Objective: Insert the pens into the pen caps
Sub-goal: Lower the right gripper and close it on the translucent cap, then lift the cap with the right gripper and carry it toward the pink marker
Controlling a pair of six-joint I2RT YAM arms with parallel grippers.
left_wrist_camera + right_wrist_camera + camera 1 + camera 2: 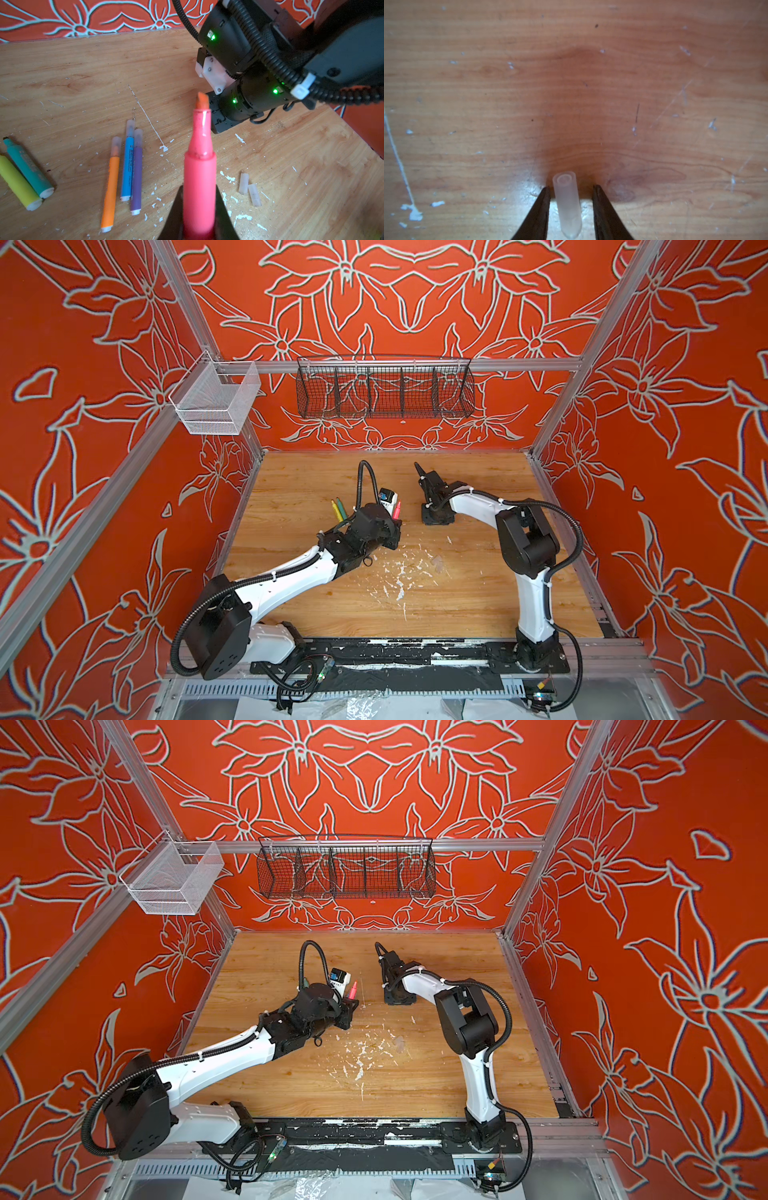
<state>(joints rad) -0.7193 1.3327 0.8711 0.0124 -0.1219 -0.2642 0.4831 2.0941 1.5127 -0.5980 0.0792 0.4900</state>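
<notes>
The left gripper (199, 193) is clamped tight on the barrel of a pink-red felt-tip marker (200, 166). The marker's bare chisel tip points away from the wrist, toward the right arm. In both top views this marker (397, 510) sticks up at a tilt over the middle of the wooden table (478, 593), somewhat toward the far edge.

Just to its right, the right gripper (434, 516) points down at the wood. In the right wrist view its black fingers (544, 207) stand apart on either side of a small clear translucent plastic cap (568, 203). The cap lies on the table with its open mouth facing away from the wrist. One finger is just beside the cap and a gap shows at the other, so the cap is straddled and not squeezed.

Farther out in the left wrist view, a second clear cap (243, 184) and a third clear cap (254, 195) lie side by side among white paint flecks (164, 148).

On the marker's other side lie a slim orange pen (110, 182), a slim blue pen (127, 164) and a slim purple pen (137, 172). Each wears a clear cap; the blue and purple touch, and the orange is just beside them.

Toward the left edge, a green marker (29, 166) with its dark tip bare lies against a yellow marker (18, 185).
</notes>
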